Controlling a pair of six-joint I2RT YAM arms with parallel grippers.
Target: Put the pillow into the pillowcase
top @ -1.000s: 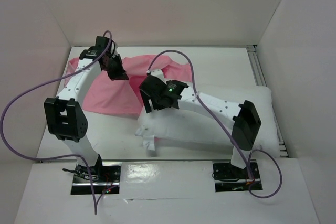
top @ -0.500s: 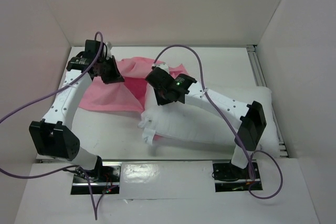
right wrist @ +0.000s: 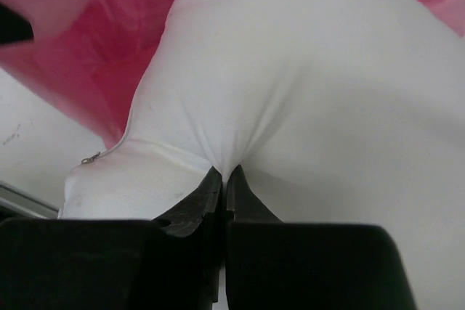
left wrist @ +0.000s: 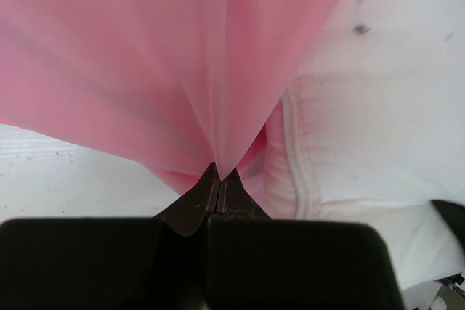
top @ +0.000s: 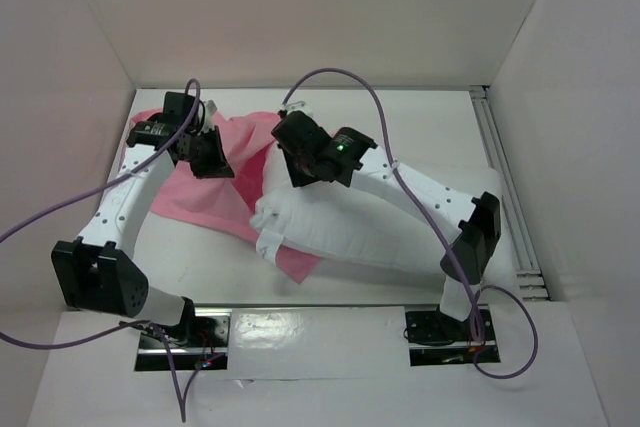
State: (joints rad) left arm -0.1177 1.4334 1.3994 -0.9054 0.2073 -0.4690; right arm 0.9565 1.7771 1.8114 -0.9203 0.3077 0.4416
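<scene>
**Both grippers pinched shut on fabric, pillow's left end lying on the pink case**

The left gripper (left wrist: pixel 219 176) is clamped tight on a fold of the pillowcase (top: pixel 200 197). In the left wrist view the pink cloth rises from the closed tips in a tented ridge. From above, that gripper hangs over the far-left part of the table (top: pixel 205 262), right above the pink sheet. The sheet spreads from the back-left corner toward the middle, and one pink corner pokes out from under the near-left end of the pillow (top: pixel 390 232).

The right gripper (right wrist: pixel 224 173) is squeezed shut on a pinch of the pillow, with white fabric puckering into the tips. It has hold of the pillow's upper left end, near the middle of the table.

The pillow runs from the right side of the table toward the centre, and its left end sits on top of the pink cloth. The wrist views show a seam along its edge and a few small dark specks on the fabric. I honestly can't tell if any of it is inside the case's opening.
</scene>
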